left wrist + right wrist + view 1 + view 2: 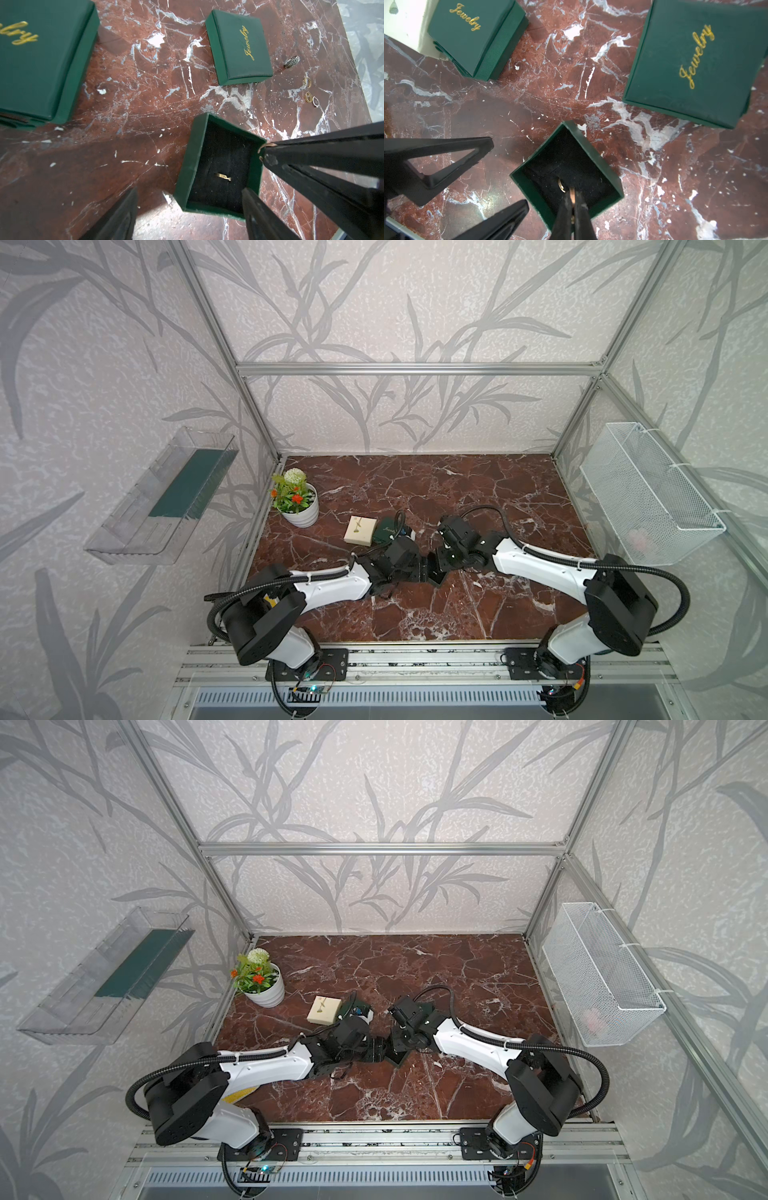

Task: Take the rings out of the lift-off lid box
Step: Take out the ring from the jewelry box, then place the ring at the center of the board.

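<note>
Clamping a thin pink ring point(572, 192) edge-on, your right pincer point(572, 200) is keeping its tips pressed together over the open box point(600, 158). The pink ring is showing as a sliver between the two pads. In the left wrist view a loop of it is sticking out past the tips, which are hanging by one corner of the box's rim.

A gold ring point(222, 177) is lying half sunk in the box's black lining. It is sitting near the right pincer's tips but clear of them.

Your left pincer point(190, 191) is holding its jaws apart about another corner of the box. One finger is standing outside the wall over bare table point(145, 104). The other is overlapping the rim. Whether either is touching the box, you cannot tell.

Four loose rings point(307, 81) are lying on the table, well away from both pincers: one silver band and three smaller ones. They are sitting just beyond the lid point(239, 45), which is resting top up with "Jewelry" showing.

In both top views your arms point(332, 585) are meeting over the box near the table's middle and covering the rings.
</note>
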{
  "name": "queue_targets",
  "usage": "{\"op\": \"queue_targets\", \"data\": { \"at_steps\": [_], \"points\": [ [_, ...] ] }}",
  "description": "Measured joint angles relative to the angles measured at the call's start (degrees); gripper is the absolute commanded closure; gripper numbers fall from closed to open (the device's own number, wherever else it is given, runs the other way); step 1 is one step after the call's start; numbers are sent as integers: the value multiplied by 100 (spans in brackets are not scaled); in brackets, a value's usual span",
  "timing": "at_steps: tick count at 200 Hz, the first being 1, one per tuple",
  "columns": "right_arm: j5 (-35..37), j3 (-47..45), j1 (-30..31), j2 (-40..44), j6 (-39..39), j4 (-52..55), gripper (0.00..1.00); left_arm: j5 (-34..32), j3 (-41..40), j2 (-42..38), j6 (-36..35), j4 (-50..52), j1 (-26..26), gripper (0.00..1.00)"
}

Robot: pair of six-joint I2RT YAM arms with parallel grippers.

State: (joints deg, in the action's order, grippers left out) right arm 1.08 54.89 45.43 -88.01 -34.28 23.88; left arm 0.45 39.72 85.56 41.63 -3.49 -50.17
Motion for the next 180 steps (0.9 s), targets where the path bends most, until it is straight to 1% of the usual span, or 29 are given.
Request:
{"op": "queue_targets", "data": {
  "at_steps": [38,59,90,112,124,144,165,180],
  "points": [
    [133,2,-227,20,2,212,100,13,166,0,-24,157,0,22],
    [275,-7,-599,20,2,354,100,20,343,-46,-164,365,2,22],
    [481,-251,-1314,22,-15,404,100,-24,516,-280,-540,640,4,21],
    [793,-400,-1670,22,-22,608,100,-144,511,-474,-776,667,4,19],
    [927,-413,-1770,20,-22,684,100,-210,490,-557,-901,667,4,19],
    [1049,-409,-1954,-68,-22,717,100,-328,297,-804,-1117,629,4,15],
    [1180,-356,-2085,-387,-20,756,100,-476,-15,-1145,-1231,603,4,10],
    [1281,-282,-2135,-627,-20,774,100,-579,-146,-1314,-1276,601,4,10]
  ]
}}
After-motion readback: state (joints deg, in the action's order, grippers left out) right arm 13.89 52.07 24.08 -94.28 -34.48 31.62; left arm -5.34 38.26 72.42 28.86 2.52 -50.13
